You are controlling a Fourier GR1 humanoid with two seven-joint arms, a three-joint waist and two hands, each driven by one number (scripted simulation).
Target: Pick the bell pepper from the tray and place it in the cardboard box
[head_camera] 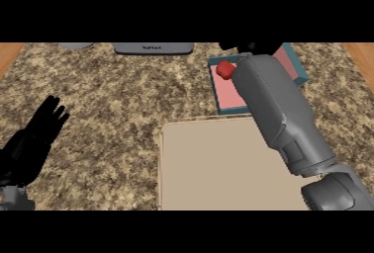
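From the head view I see a speckled stone counter point(110, 99) with wood showing at both far corners. My right forearm point(281, 113) runs up from the lower right and reaches over the tray point(292, 62), a teal-rimmed tray with a pink floor that sits at the far right of the counter. The right hand point(252, 48) shows only as a dark shape at the tray's far edge, mostly hidden by the forearm and cut by the top of the view. I cannot tell whether its fingers are closed or spread.

The pepper point(225, 70), a small red shape, lies at the tray's left side, just beside my wrist and touching its outline. Whether the hand has hold of it I cannot tell.

Nearer to me, the box point(211, 168) lies as a broad tan panel with a lighter rim. Its far edge is just short of the tray, and the forearm crosses its right part.

My left hand point(36, 138) rests at the left edge of the view, fingers straight and pointing up, relaxed and holding nothing, well apart from tray and box.

At the far edge of the counter sits a grey appliance point(153, 48) with small dark lettering on its face, too small for me to read. A pale grey object point(75, 45) shows just to its left, cut by the view's edge.
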